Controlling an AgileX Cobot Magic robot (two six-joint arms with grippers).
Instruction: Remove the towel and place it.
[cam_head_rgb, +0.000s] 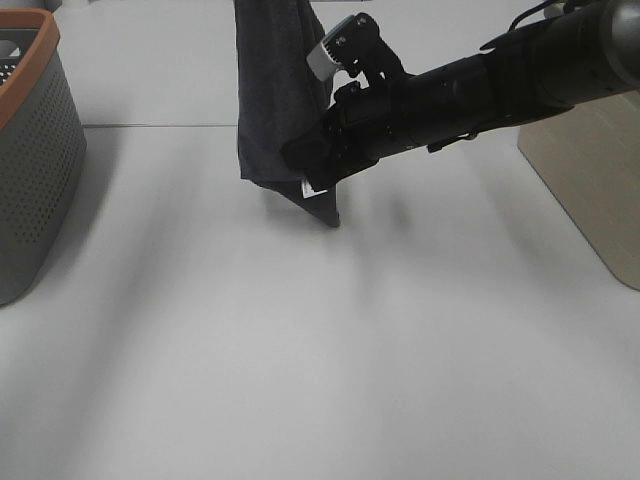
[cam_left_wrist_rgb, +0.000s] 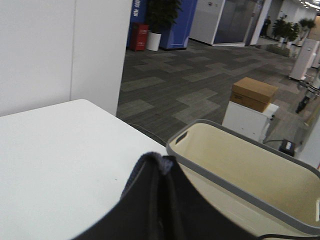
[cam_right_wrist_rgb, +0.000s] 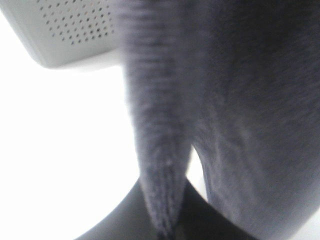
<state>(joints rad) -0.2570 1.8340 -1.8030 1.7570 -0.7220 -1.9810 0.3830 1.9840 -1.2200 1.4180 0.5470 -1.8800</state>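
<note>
The towel (cam_right_wrist_rgb: 165, 150) fills the right wrist view, dark and fuzzy. A fold of it runs down between the fingers of the right pincer (cam_right_wrist_rgb: 165, 202), which is clamped on that fold. From above, the towel hangs as a narrow drape that runs off the top of the view. Its lowest corner, by the white tag (cam_head_rgb: 308, 187), is just over the worktop (cam_head_rgb: 300, 360); I cannot tell whether it touches. The left pincer (cam_left_wrist_rgb: 161, 167) has its jaws together with a scrap of cloth at the tips, so it likely grips the upper edge. The cloth looks light, soft and limp, not slippery. It will sag wherever it is unsupported, so 2 holds at corners, spread apart, suit it best. A grey basket (cam_head_rgb: 40, 170) stands well to the left and a beige basket (cam_head_rgb: 590, 180) to the right.
</note>
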